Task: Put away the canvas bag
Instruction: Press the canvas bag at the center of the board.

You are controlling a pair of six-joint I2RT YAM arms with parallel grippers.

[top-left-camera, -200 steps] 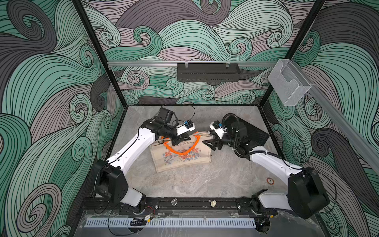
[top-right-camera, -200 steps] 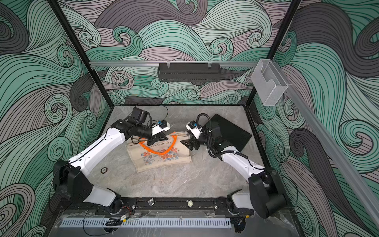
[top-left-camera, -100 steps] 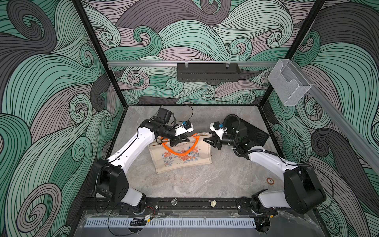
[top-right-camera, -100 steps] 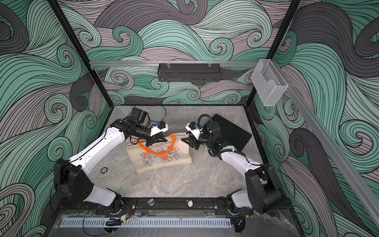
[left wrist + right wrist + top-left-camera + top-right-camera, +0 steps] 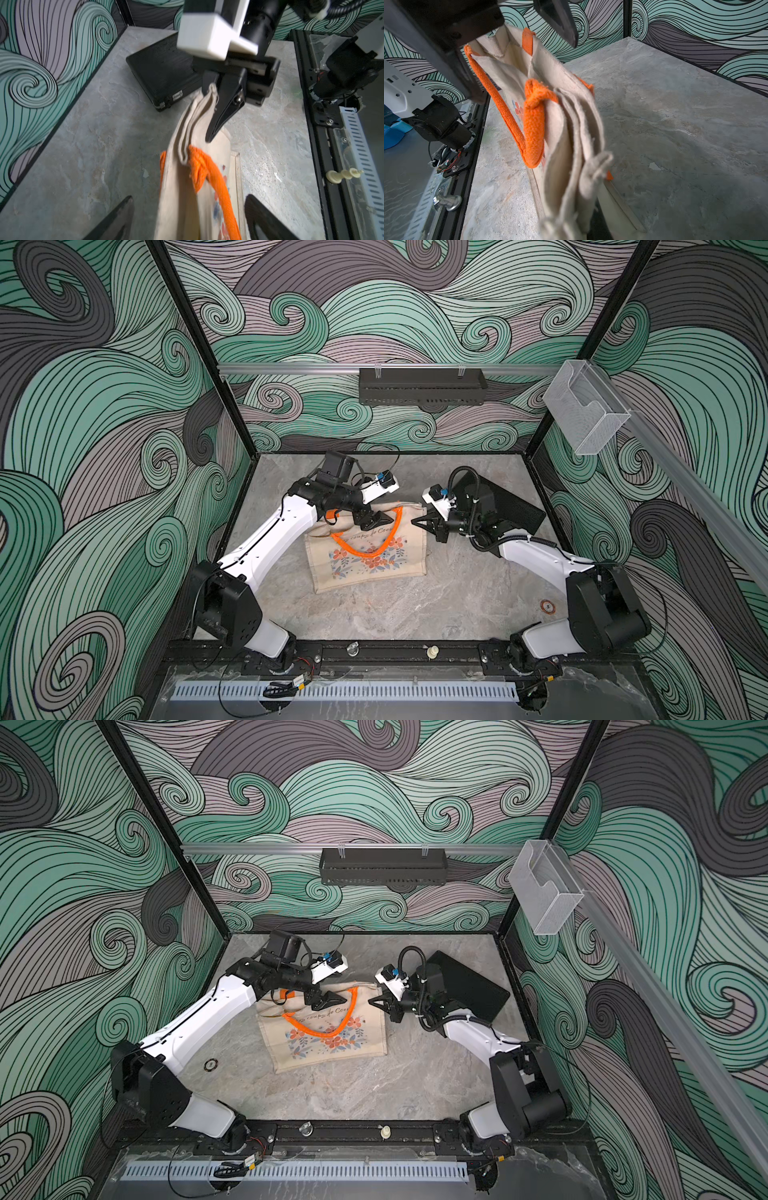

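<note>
Canvas bag (image 5: 370, 560): lay on tabletop (image 5: 415, 614) between the arms, rim raised. Left gripper (image 5: 376, 520): previously clamped on rim, jaws had parted astride it. Right gripper (image 5: 415, 522): previously spread, had closed on rim's right end.

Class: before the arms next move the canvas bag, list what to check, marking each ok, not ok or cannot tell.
1. Right gripper shut on the canvas bag's corner: ok.
2. Left gripper holding the bag: not ok, fingers open astride its rim.
3. Bag off the table: not ok, lower edge rests on it.
4. Black box apart from the bag: ok.
</note>
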